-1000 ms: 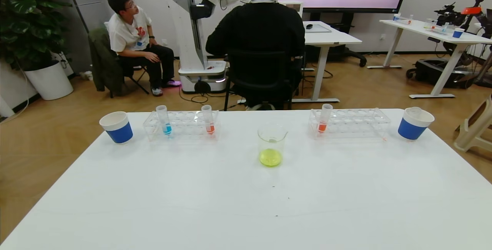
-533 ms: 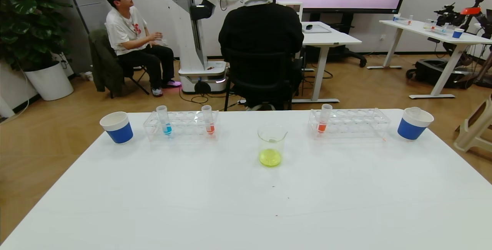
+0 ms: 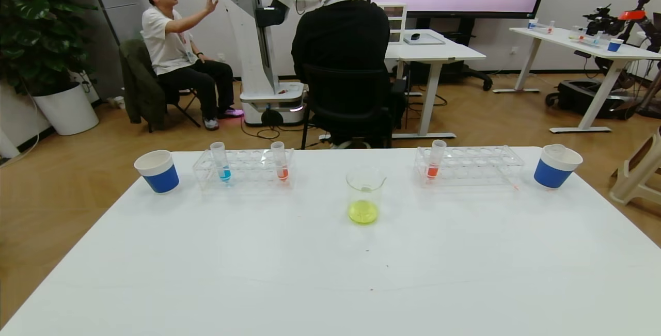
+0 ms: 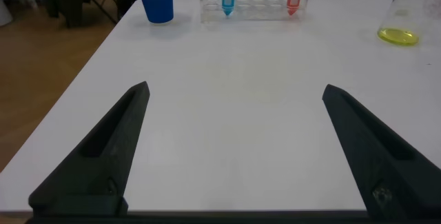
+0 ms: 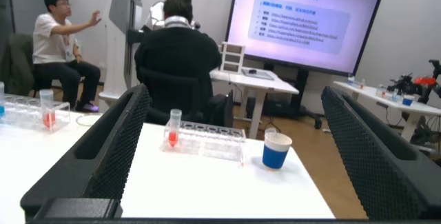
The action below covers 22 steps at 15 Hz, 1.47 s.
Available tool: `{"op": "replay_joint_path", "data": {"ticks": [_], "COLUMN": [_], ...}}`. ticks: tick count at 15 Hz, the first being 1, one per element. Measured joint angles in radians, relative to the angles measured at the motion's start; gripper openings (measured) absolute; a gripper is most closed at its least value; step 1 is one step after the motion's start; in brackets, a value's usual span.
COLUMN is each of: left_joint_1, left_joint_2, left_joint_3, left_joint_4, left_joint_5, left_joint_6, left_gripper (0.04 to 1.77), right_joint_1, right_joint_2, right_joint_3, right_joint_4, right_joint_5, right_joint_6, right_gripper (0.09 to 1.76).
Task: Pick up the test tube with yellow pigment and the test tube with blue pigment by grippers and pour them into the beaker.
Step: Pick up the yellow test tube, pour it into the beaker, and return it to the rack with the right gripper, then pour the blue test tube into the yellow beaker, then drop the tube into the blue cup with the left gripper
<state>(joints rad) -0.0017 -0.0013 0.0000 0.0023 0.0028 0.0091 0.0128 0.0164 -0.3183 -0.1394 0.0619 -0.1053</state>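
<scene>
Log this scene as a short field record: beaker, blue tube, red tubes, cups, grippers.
beaker: table centre, holds yellow liquid
blue tube: upright in left rack
red tubes: one in left rack, one in right rack
cups: left cup, right cup, at far table corners
left gripper: open, holds nothing
right gripper: open, holds nothing

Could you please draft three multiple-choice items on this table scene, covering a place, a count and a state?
1. Where does the blue-liquid tube stand?
A. left rack
B. right rack
C. in a cup

2. How many tubes hold orange-red liquid?
A. one
B. two
C. three

3. What does the beaker hold?
A. nothing
B. blue liquid
C. yellow liquid

Answers:
1. A: it stands in the left rack, near the left cup.
2. B: one in the left rack, one in the right rack.
3. C: a yellow pool lies at its bottom.
</scene>
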Motion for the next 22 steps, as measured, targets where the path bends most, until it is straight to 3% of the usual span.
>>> {"op": "replay_joint_path", "data": {"ticks": [4,6,8,17,20,22], "left_joint_1": [0.0,0.0,0.0,0.0,-0.002,-0.005], "left_joint_2": [0.0,0.0,0.0,0.0,0.03,0.125], "left_joint_3": [0.0,0.0,0.0,0.0,-0.089,-0.187], "left_joint_4": [0.0,0.0,0.0,-0.004,-0.003,-0.027], "left_joint_5": [0.0,0.0,0.0,-0.002,-0.025,-0.034], "left_joint_6": [0.001,0.0,0.001,0.004,0.01,0.01], "left_gripper": [1.75,1.75,1.75,1.75,1.75,1.75], "right_joint_1": [0.001,0.0,0.0,-0.002,-0.002,-0.002], "right_joint_2": [-0.016,-0.017,-0.017,-0.017,-0.017,-0.017], "right_joint_3": [0.248,0.301,0.313,0.318,0.318,0.318], "right_joint_4": [-0.084,0.048,0.157,0.149,0.149,0.149], "right_joint_5": [0.003,-0.001,-0.026,-0.031,-0.031,-0.03], "right_joint_6": [-0.011,-0.023,-0.012,-0.001,-0.001,-0.001], "right_gripper": [1.74,1.74,1.74,1.74,1.74,1.74]}}
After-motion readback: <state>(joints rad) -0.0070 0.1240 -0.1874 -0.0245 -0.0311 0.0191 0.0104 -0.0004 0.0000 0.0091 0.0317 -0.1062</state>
